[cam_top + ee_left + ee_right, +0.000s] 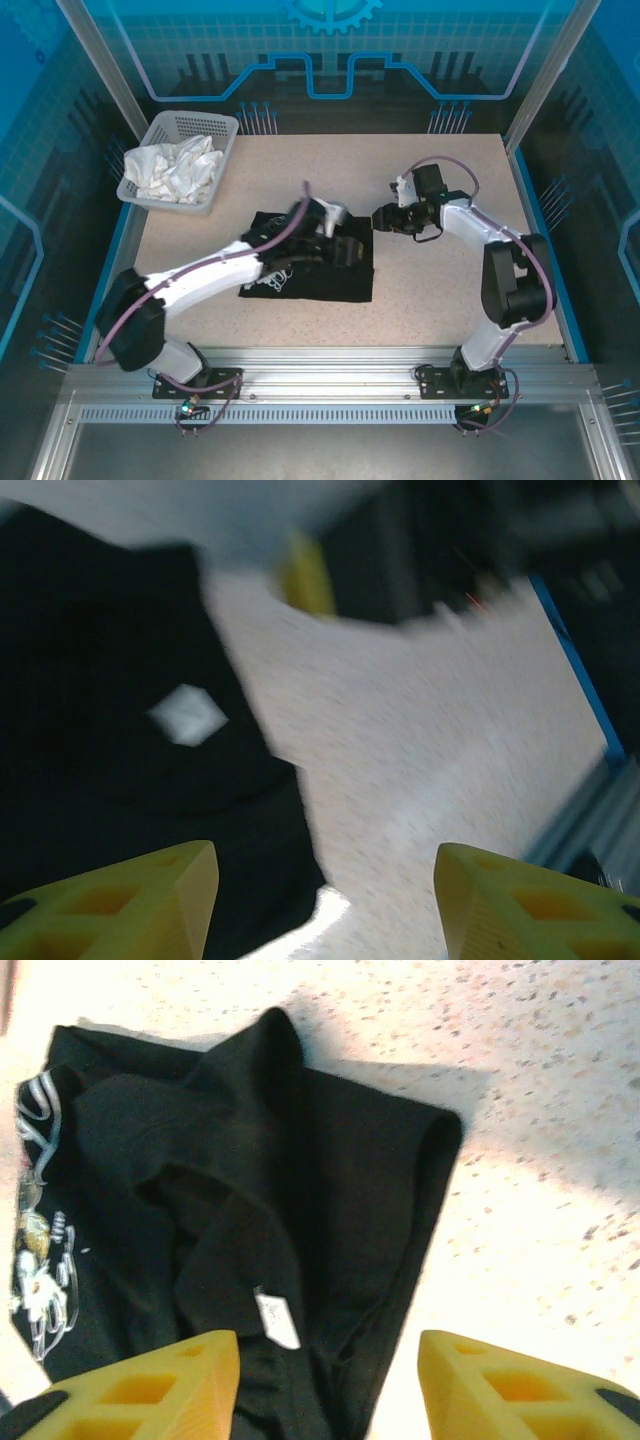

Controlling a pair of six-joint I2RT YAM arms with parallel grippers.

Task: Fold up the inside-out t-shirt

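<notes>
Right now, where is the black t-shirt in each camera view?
Top external: black t-shirt in the middle, slightly left of centre.
Left wrist: black t-shirt on the left side.
Right wrist: black t-shirt left and centre.
Shared landmark: its white label, also in the right wrist view.

Black t-shirt (330, 1190) with yellow-and-white print (40, 1280); speckled beige table (440, 290); white cloth (175, 168); grey basket (190, 122)

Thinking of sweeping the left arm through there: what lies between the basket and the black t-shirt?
Nothing: in the top view, the table between the basket and the t-shirt is bare.
</notes>
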